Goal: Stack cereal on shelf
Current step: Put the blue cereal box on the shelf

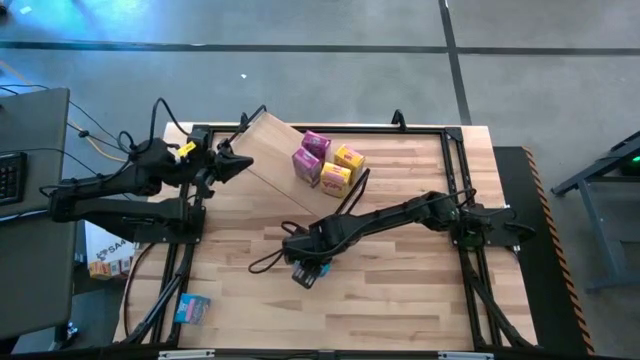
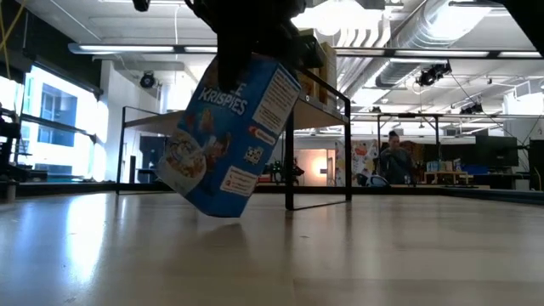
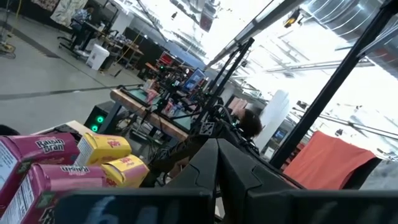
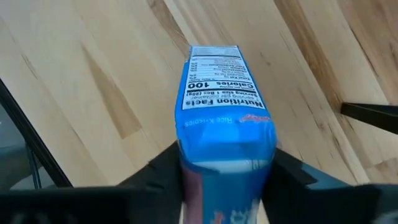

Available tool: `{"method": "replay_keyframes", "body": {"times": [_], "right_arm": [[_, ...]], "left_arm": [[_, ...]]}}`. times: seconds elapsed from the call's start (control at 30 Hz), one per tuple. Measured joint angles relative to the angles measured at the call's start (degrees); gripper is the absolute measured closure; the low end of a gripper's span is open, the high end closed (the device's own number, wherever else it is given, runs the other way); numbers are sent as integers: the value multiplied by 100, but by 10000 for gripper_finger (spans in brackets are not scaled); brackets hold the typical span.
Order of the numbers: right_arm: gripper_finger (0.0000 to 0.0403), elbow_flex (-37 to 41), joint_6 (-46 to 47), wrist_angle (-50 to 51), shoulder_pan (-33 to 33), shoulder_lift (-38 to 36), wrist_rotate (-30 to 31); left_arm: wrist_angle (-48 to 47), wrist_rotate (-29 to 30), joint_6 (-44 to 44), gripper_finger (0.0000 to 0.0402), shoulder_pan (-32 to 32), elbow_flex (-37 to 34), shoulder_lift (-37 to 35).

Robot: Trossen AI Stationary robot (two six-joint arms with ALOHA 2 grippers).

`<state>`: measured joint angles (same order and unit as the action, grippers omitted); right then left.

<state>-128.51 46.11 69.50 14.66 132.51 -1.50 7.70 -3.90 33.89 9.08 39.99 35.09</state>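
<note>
My right gripper [image 1: 305, 266] is shut on a light blue cereal box [image 2: 229, 136] over the middle front of the table; the box also shows in the right wrist view [image 4: 225, 106]. The plywood shelf [image 1: 262, 148] stands at the far left on its black wire frame [image 2: 291, 161]. On it stand two magenta boxes [image 1: 311, 156] and two yellow boxes [image 1: 342, 168]. A second blue box [image 1: 192, 308] lies flat on the table at the near left. My left gripper [image 1: 240, 165] is shut at the shelf's left end. My right gripper pinches the blue box's two wide faces [image 4: 185, 149] between its two fingers, at the box's upper end. The fingers come from above, pointing down. The box hangs tilted below them, its lowest corner [image 2: 223, 212] just over the table; whether it touches, I cannot tell.
Black frame rails [image 1: 455, 180] run along the table's left, right and far sides. My right arm's own black cable [image 1: 268, 262] hangs beside my right gripper. Bare tabletop [image 1: 400, 290] lies at the near right. A person [image 2: 393, 157] shows in the room behind.
</note>
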Motion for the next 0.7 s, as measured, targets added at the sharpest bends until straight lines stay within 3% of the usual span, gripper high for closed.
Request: {"method": "replay_keyframes", "body": {"times": [0.3,0.7], "right_arm": [[177,0,-5,-232,-4,0,149],[171,-11,-480,-116,-21,-383,279]], "left_arm": [[-2,2,-2,402,0,0,-4],[-15,11,-282,402,0,0,-2]]}}
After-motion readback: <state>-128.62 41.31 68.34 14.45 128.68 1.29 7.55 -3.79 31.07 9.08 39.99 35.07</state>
